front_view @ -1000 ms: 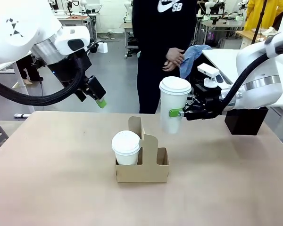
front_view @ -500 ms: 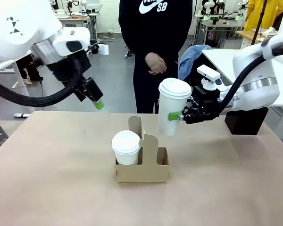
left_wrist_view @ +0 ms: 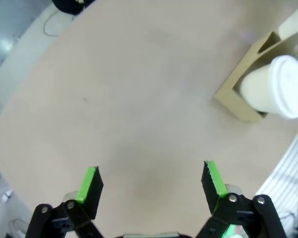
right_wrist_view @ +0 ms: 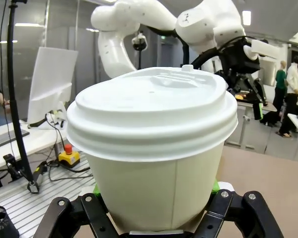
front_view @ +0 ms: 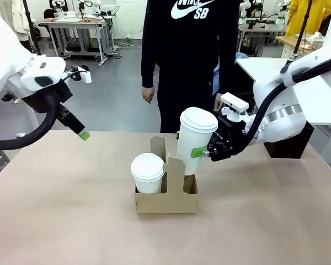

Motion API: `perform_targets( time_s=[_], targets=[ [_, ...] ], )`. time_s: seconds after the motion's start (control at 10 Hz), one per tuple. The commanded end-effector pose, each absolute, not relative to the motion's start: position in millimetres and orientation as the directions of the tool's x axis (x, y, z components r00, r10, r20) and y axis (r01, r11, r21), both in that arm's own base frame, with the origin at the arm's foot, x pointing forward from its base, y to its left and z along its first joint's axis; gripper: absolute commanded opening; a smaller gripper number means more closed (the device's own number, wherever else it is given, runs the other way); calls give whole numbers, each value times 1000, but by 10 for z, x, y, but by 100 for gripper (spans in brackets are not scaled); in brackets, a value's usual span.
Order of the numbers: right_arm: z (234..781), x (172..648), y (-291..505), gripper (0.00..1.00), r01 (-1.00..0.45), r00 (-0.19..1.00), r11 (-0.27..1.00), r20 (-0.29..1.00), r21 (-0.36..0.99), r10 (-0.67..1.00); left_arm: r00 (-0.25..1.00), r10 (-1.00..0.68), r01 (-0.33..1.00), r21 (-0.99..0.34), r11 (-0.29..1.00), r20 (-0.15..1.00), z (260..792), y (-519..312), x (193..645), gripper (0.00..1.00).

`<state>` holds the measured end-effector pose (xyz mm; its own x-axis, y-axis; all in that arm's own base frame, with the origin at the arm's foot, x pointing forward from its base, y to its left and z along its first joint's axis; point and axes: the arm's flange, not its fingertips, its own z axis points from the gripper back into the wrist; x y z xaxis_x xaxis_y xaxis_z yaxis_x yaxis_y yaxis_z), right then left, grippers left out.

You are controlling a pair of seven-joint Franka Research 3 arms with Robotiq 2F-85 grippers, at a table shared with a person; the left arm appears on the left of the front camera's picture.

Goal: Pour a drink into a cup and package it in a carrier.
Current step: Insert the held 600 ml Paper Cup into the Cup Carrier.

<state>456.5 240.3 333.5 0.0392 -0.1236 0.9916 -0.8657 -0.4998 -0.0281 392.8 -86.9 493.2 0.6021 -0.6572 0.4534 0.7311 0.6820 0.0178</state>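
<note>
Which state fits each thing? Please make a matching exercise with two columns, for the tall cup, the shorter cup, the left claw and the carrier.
Things:
1. tall cup
2. shorter cup
3. left claw
4. carrier

States:
A. open, holding nothing
B. standing on the table, one pocket filled
C. held tilted in the right claw over the free pocket
D. seated in a carrier pocket

Pairs: 1-C, 2-D, 3-A, 4-B
</note>
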Motion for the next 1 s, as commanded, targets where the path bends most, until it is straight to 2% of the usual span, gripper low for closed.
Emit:
perform_targets(
  time_s=[0.0,0.2,0.3,0.9],
  targets=[
    [3290,4593,2493,80,-840,38,-541,992,-32,-118,516,-699,785,54,617,494,4712,-684,3899,100],
    [3199,4558,2535,80,-833,57,-554,995,1,-85,584,-669,755,-4,656,460,4672,-610,3985,100],
    [3140,4542,2532,80,-820,76,-572,995,26,-64,552,-693,764,50,643,465,4730,-685,3916,100],
    [2820,4540,2529,80,-821,92,-568,996,66,-17,552,-693,764,50,643,465,4730,-685,3916,100]
  ],
)
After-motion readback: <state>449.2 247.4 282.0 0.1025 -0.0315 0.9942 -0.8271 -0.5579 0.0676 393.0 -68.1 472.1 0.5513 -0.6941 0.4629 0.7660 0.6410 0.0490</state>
